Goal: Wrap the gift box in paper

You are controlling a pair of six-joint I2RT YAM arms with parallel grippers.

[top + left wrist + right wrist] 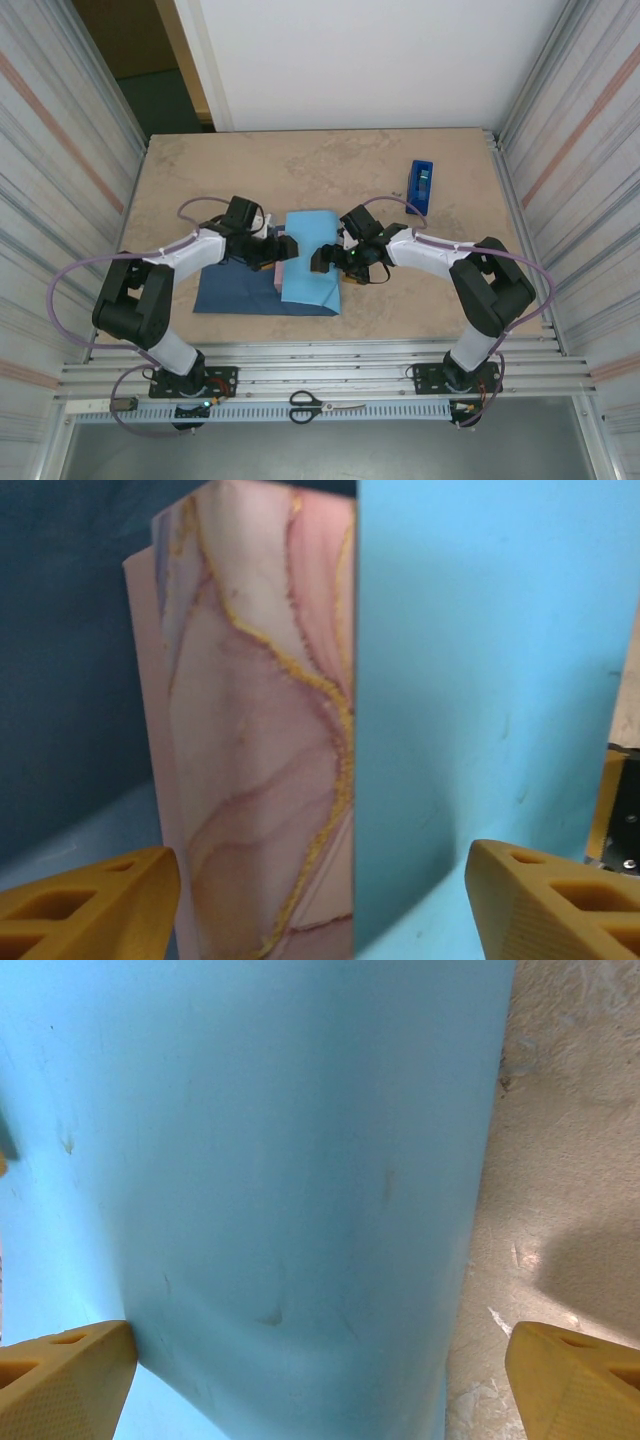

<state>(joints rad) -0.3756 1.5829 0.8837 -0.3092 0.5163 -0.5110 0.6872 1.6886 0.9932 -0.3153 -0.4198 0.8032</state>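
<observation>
Gift box half under lt-blue side of paper

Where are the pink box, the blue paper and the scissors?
Box (pixel 250 780), left wrist view, marbled face.
Paper (pixel 310 260), top view, light blue flap.
Scissors (pixel 322 405), top view, near the pivot.

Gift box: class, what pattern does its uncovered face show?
The gift box shows pink-and-white marbling with gold veins, best in the left wrist view.

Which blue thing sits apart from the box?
The small royal-blue tape dispenser, far right on the table; the thin blue paper sheet drapes the marbled box.
</observation>
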